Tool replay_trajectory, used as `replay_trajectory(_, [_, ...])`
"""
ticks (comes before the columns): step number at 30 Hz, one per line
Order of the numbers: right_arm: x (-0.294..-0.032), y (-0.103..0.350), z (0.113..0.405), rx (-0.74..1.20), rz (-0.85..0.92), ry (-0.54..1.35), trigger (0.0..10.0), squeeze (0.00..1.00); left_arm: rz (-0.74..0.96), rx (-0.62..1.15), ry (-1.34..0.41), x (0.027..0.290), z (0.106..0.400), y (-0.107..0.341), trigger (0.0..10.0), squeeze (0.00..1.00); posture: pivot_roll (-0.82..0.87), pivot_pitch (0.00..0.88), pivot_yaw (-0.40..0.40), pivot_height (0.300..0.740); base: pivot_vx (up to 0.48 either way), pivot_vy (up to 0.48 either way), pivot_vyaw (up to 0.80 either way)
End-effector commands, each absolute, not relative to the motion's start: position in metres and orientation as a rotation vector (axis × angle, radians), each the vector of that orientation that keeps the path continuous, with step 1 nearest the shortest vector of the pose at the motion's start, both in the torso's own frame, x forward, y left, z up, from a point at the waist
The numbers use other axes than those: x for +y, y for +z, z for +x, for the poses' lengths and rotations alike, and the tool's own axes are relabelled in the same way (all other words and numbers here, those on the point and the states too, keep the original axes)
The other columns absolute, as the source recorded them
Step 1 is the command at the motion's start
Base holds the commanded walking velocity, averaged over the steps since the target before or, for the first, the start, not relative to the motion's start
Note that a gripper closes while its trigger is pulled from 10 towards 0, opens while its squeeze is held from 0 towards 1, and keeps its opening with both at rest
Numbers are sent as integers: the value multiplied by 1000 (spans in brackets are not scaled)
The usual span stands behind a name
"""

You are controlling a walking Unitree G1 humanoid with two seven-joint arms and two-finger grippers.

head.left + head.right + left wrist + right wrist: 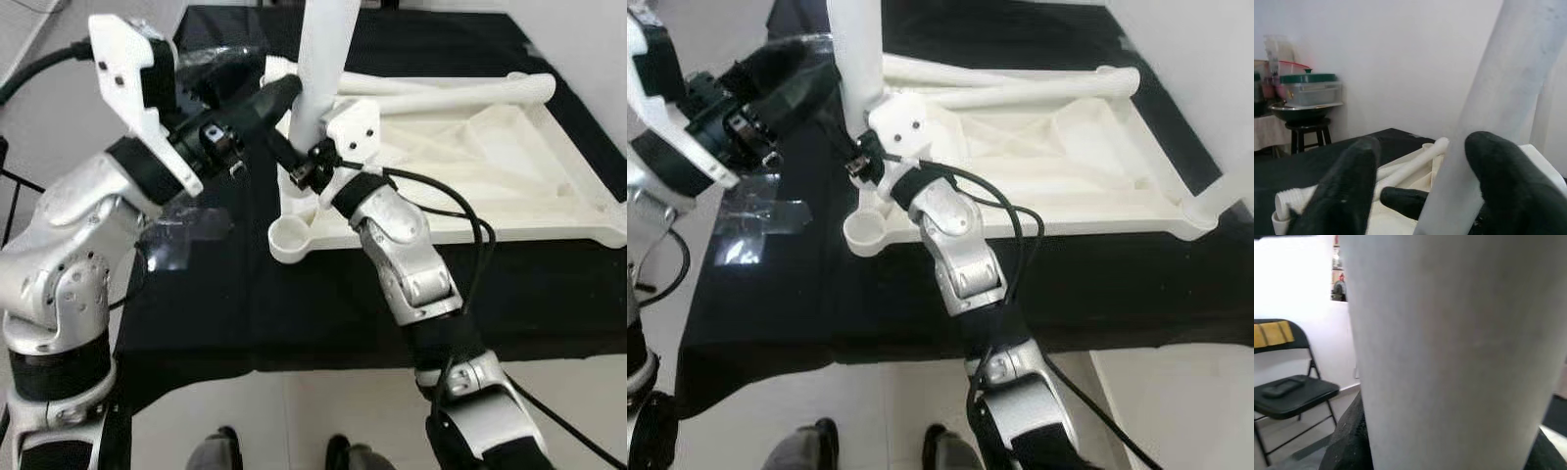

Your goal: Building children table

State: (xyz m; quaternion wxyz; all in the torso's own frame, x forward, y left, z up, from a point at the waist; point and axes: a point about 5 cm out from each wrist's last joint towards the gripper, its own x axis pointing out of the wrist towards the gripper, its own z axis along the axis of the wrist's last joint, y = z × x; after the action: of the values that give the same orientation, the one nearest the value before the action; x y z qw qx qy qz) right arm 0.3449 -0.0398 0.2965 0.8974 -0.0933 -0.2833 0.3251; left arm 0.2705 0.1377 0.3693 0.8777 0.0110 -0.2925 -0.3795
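Observation:
The white tabletop [490, 166] lies upside down on a black-covered table. My right gripper [306, 162] is shut on the lower part of a white table leg [323, 59] and holds it upright over the tabletop's near left corner, just behind the round corner socket [289, 238]. My left gripper [284, 98] reaches in from the left, open, with the leg [1508, 88] just beyond its black fingertips [1347, 186] and against one of them. In the right wrist view the leg [1449, 342] is very close. Two more legs [460, 93] lie across the tabletop's far side.
A clear plastic wrapper [186, 235] lies on the black cloth to the left of the tabletop. The table's near edge is just ahead of my feet [216, 450]. A stool with pots [1303, 98] and a folding chair [1288, 391] stand by the walls.

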Motion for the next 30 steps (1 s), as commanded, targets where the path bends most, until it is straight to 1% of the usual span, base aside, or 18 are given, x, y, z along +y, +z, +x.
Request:
replay_trajectory(1, [-19, 284, 344, -543, -305, 741, 10000, 0, 98, -669, -925, 116, 261, 380, 10000, 1000, 134, 151, -36, 740, 0, 0, 0])
replay_trajectory(4, [-13, 278, 344, -535, -374, 758, 10000, 0, 159, -680, -903, 115, 265, 386, 10000, 1000, 135, 145, -37, 740, 0, 0, 0])
replay_trajectory(7, [-9, 272, 344, -525, -421, 766, 10000, 0, 171, -691, -895, 114, 267, 388, 10000, 1000, 136, 142, -38, 740, 0, 0, 0])
replay_trajectory(8, [-4, 256, 346, -481, -519, 774, 10000, 0, 175, -716, -896, 110, 269, 393, 10000, 937, 135, 140, -38, 740, 0, 0, 0])
replay_trajectory(10, [-3, 251, 347, -462, -551, 773, 10000, 0, 171, -725, -904, 109, 269, 394, 10000, 937, 135, 139, -38, 740, 0, 0, 0])
replay_trajectory(11, [-2, 244, 350, -422, -555, 765, 10000, 0, 168, -735, -935, 106, 267, 395, 10000, 0, 133, 138, -38, 740, 0, 0, 0])
replay_trajectory(13, [-4, 237, 357, -365, -554, 732, 10000, 0, 159, -746, -985, 103, 264, 396, 10000, 0, 132, 134, -39, 740, 0, 0, 0])
replay_trajectory(20, [-18, 226, 373, -300, -598, 609, 10000, 0, 166, -752, -1055, 103, 258, 394, 10000, 0, 129, 129, -43, 740, 0, 0, 0])
replay_trajectory(22, [-26, 225, 379, -260, -540, 570, 10000, 0, 172, -741, -1122, 103, 248, 390, 10000, 0, 130, 127, -47, 740, 0, 0, 0])
replay_trajectory(24, [-35, 230, 385, -246, -439, 531, 10000, 0, 212, -715, -1154, 107, 242, 383, 10000, 0, 129, 127, -50, 740, 0, 0, 0])
replay_trajectory(29, [-45, 237, 390, -257, -401, 483, 10000, 0, 263, -691, -1130, 118, 241, 379, 10000, 0, 127, 127, -50, 740, 0, 0, 0])
replay_trajectory(30, [-50, 239, 393, -237, -318, 468, 10000, 0, 303, -685, -1080, 130, 243, 379, 10000, 0, 126, 128, -53, 740, 0, 0, 0])
